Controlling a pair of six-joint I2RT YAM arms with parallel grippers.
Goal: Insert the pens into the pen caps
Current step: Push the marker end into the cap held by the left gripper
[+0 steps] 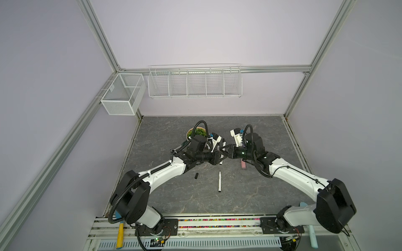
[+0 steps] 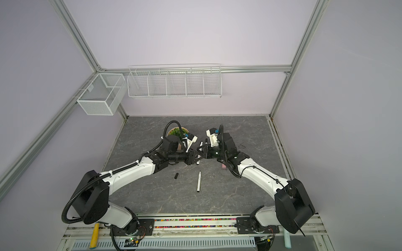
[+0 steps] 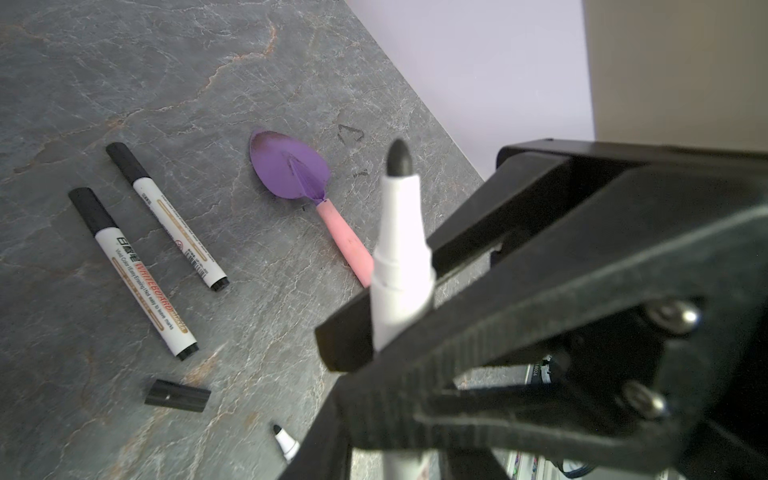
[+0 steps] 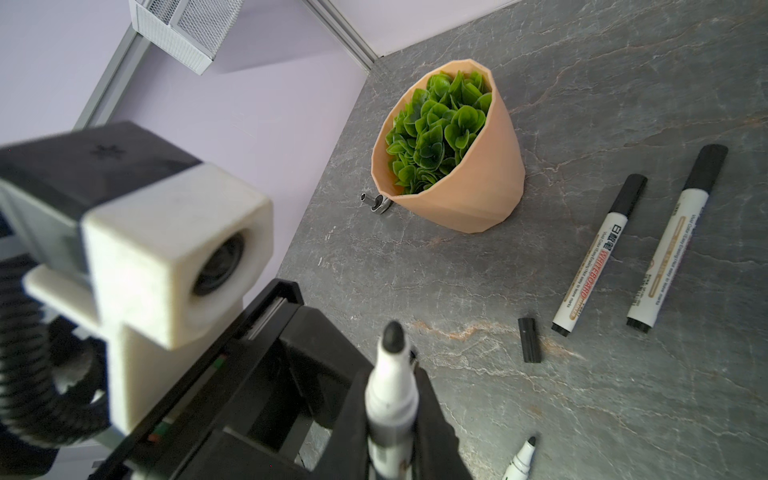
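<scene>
One loose black cap point(image 1: 196, 175) lies on the grey worktop point(image 1: 261, 195), left of centre in both top views and apart from everything else. Just right of it, at mid-frame, the left claw point(image 1: 218, 157) brackets an uncapped whiteboard marker point(image 3: 399, 257). I cannot tell whether its fingers press the barrel or stand just off it. Below the claws, a second uncapped marker point(image 1: 220, 181) lies alone, its tip toward the top of the frame. Touching the same held barrel from the other side, the right claw point(image 4: 392, 415) is clamped tight just under the neck, with the felt tip bare and pointing up. In the right wrist view a capped marker point(image 4: 598, 253) and a second capped marker point(image 4: 673, 237) lie side by side at the right of the frame. Right of the claws in a top view, the pink handle of a purple scoop point(image 1: 243, 169) peeks out from under the arm.

This looks like a hand-over of the marker between the claws. To do it well, the right claw should hold firm while the left spreads fully clear before either arm shifts, so the barrel is not dragged askew. The left could then fetch the loose cap, gripped near its closed end. The cap's mouth should line up with the marker's axis, and the push should go straight on with no sideways load.
</scene>
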